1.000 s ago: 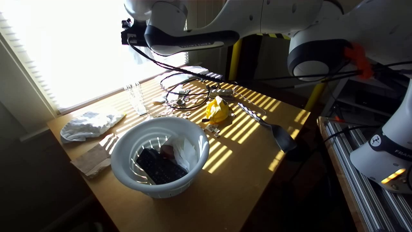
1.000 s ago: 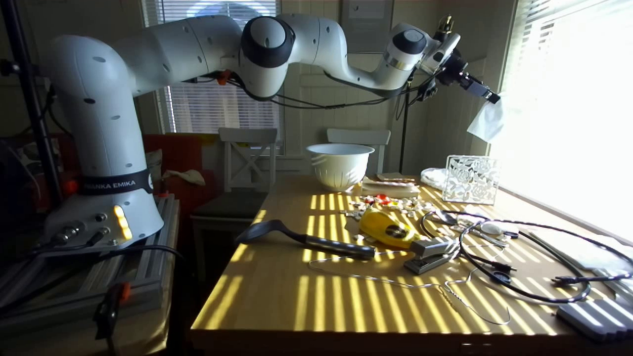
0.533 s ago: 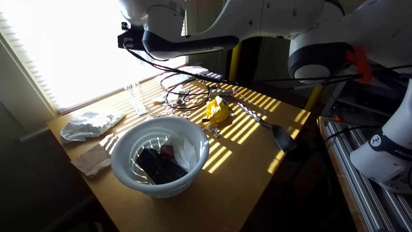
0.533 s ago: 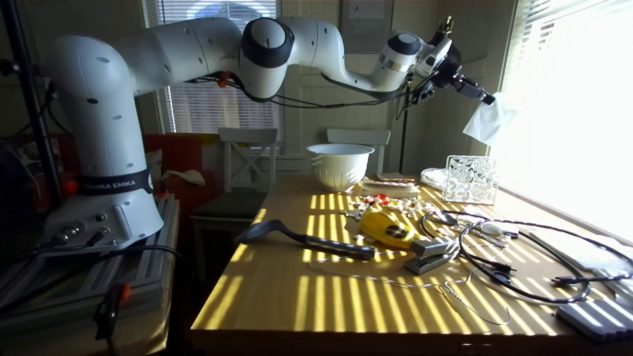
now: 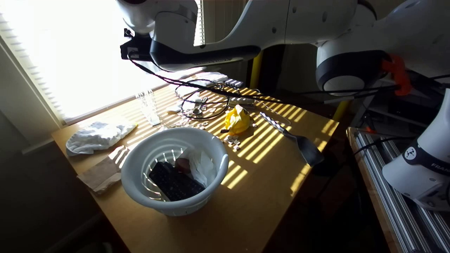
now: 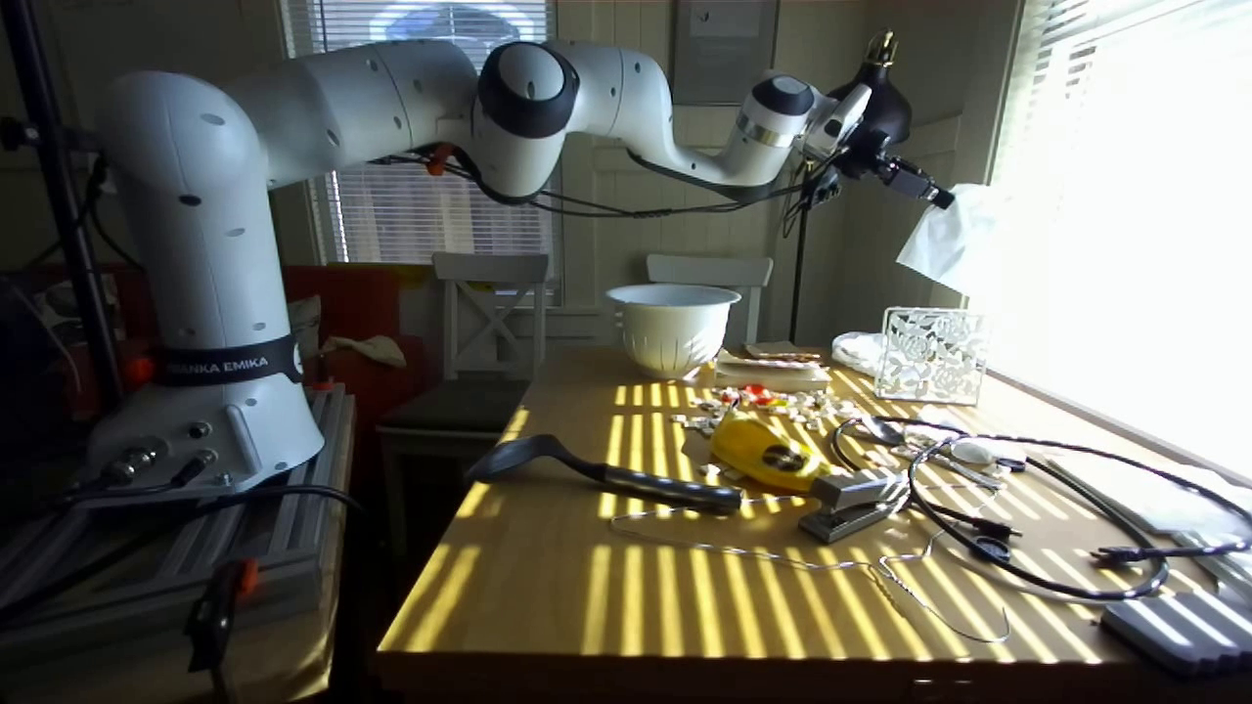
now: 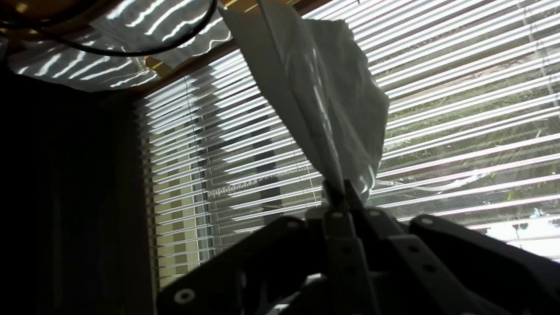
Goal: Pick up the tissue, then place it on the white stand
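My gripper [image 6: 941,198] is shut on a white tissue [image 6: 949,240] and holds it in the air near the window, above the white stand. The tissue hangs from the fingertips. In the wrist view the fingertips [image 7: 343,192] pinch one end of the tissue [image 7: 319,96], which fans out beyond them. The white stand [image 6: 929,354] is an upright holder with a cut-out flower pattern at the table's window side. It also shows edge-on in an exterior view [image 5: 148,107]. In that view the fingers are hidden and the tissue is lost in window glare.
A white bowl [image 5: 130,186] holds a black keyboard [image 5: 174,182] and white paper. A crumpled white cloth [image 5: 98,137] and brown paper [image 5: 100,172] lie near the stand. A black cable [image 6: 1037,587], stapler [image 6: 856,501], yellow bag [image 6: 763,452] and spatula [image 6: 606,474] lie on the table.
My gripper has moved back from the window toward the robot base side, carrying the tissue with it. The stand and table objects have not moved.
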### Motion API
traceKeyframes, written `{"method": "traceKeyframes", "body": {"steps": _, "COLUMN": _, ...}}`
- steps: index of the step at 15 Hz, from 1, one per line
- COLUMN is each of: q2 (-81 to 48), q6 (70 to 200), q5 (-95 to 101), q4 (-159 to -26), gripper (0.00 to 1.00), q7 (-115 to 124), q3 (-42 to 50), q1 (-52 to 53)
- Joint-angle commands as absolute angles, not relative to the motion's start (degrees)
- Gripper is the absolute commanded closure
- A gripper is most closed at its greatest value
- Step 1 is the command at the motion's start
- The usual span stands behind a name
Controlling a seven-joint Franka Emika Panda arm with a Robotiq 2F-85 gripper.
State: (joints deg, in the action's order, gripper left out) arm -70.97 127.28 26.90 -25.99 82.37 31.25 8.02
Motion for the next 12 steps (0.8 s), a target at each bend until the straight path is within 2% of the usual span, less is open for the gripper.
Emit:
{"method": "traceKeyframes", "body": {"steps": 1, "q2": -72.4, "q6": 127.6, "q5": 28.7, "q4": -24.5, "gripper": 1.00, "q7": 85.2, "q3": 32.0, "q1": 8.2}}
{"method": "traceKeyframes", "body": {"steps": 7, "q2": -72.5, "q6": 126.3, "q5": 30.8, "q4": -24.5, "gripper": 1.00, "q7": 87.6, "q3": 34.6, "q1": 9.1}}
{"method": "traceKeyframes", "body": {"steps": 9, "q2": -72.2, "q6": 130.2, "q5": 28.9, "q4": -24.6, "gripper": 1.00, "q7": 83.6, "q3": 32.1, "q1": 8.4}}
{"method": "traceKeyframes", "body": {"steps": 12, "q2": -72.1, "q6": 127.6, "q5": 29.1, "q4": -24.7, "gripper": 0.99, "q7": 84.3, "q3": 32.4, "q1": 8.4}}
